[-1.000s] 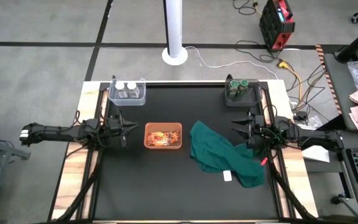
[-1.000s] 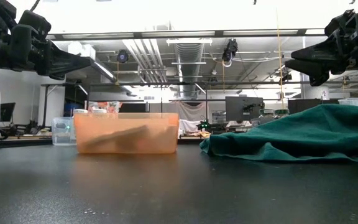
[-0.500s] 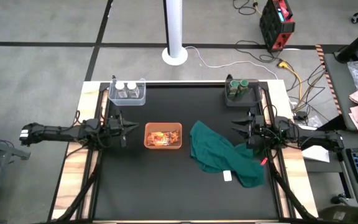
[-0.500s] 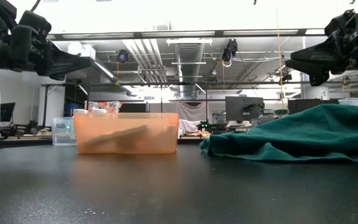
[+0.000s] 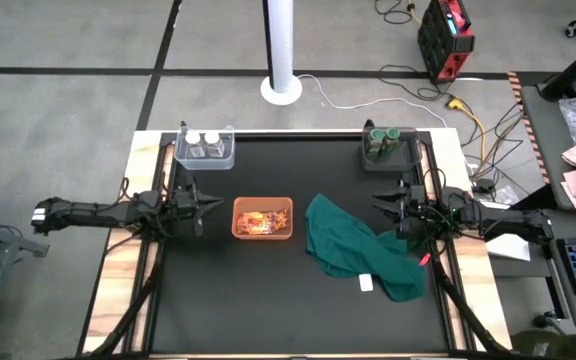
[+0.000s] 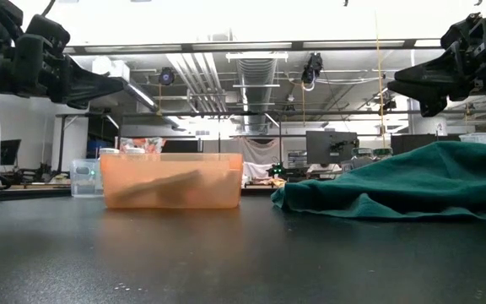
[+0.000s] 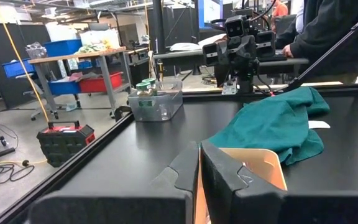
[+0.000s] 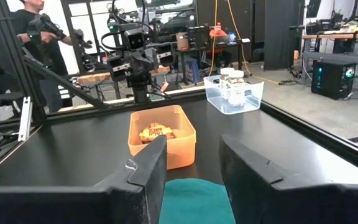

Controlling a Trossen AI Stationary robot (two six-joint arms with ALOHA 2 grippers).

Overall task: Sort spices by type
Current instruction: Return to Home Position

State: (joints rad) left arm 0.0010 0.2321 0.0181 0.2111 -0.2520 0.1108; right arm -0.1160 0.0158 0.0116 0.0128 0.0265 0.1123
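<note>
Two white-capped jars (image 5: pixel 203 143) stand in a clear bin (image 5: pixel 206 148) at the far left. Green-capped jars (image 5: pixel 385 138) stand in a clear bin at the far right; the left wrist view shows them too (image 7: pixel 146 88). Orange-red and brown foil packets (image 5: pixel 261 221) lie in an orange bin (image 5: pixel 262 219) at the table's middle. My left gripper (image 5: pixel 208 205) hovers shut just left of the orange bin. My right gripper (image 5: pixel 379 206) hovers open at the table's right side, above the green cloth's right part.
A dark green cloth (image 5: pixel 358 248) lies crumpled right of the orange bin, with a small white tag sticking out at its near edge. A person (image 8: pixel 33 34) stands beyond the table's left side, another (image 7: pixel 328 25) beyond its right. The near left part of the black table (image 5: pixel 268 300) is bare.
</note>
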